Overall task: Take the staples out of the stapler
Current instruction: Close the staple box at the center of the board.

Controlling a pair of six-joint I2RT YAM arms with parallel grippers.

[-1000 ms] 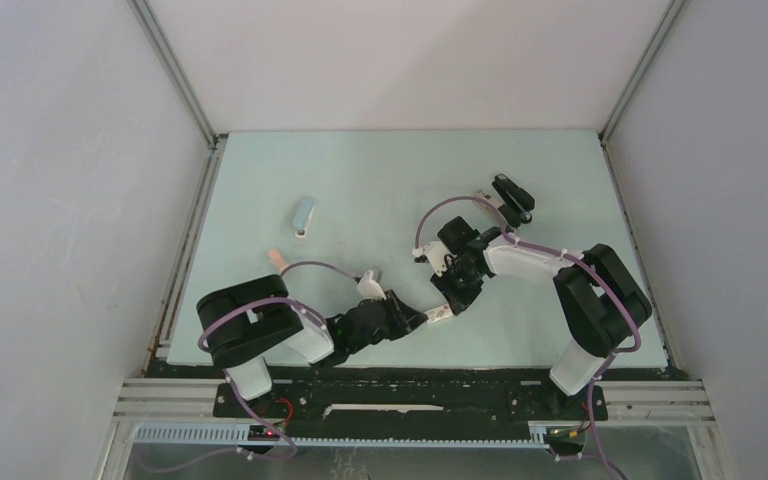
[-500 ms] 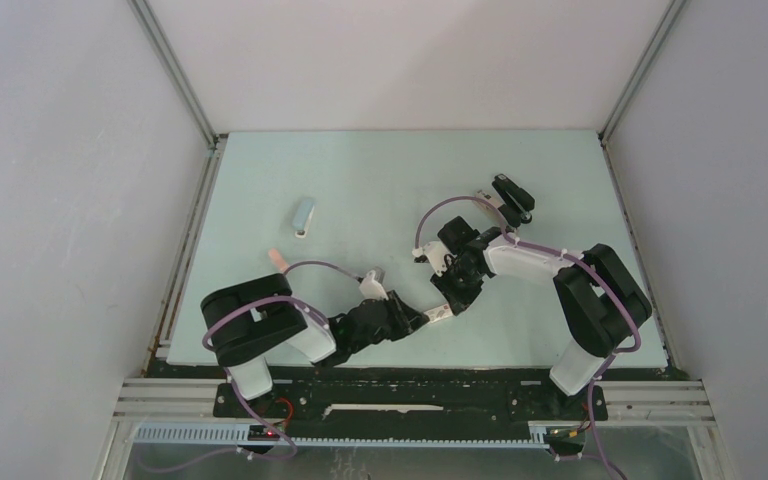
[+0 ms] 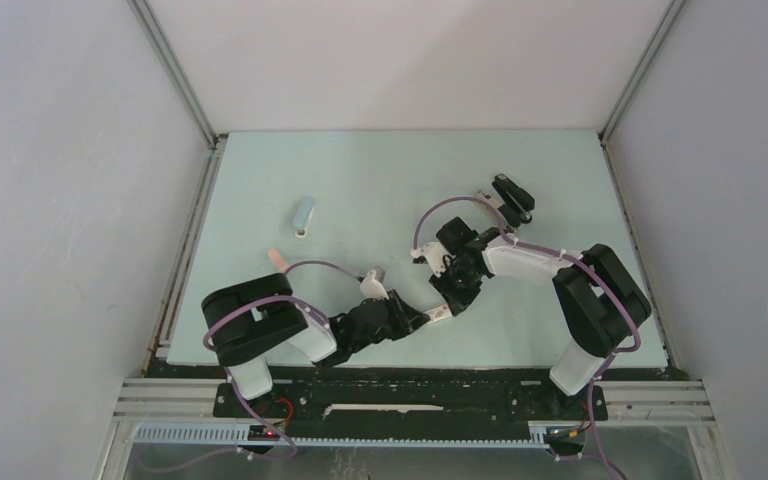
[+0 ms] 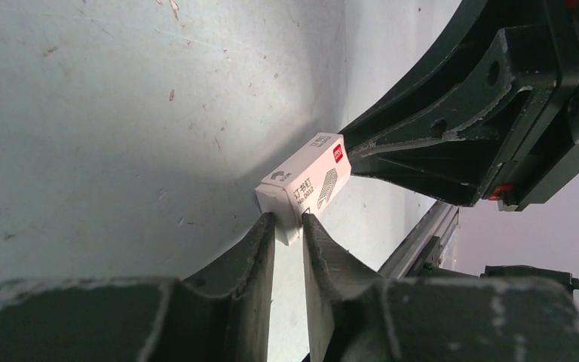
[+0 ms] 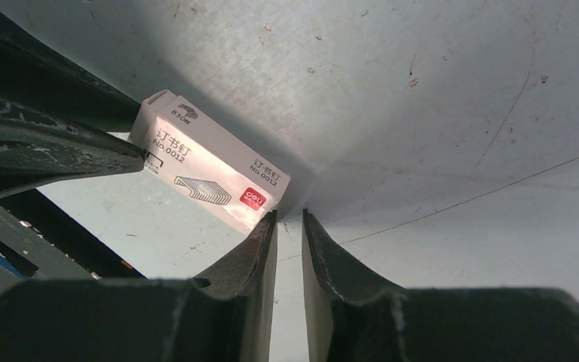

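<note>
Left wrist: left tool [image 4: 288, 226] pinches white staple box [image 4: 305, 185], contents hidden.

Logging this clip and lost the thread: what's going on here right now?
Both arms reach to a small white staple box lying on the table near its front edge. The left gripper pinches one end of the box. The right gripper, nearly closed, sits at the other end, though a grip there isn't clear. A light blue stapler and a black stapler lie untouched farther back.
</note>
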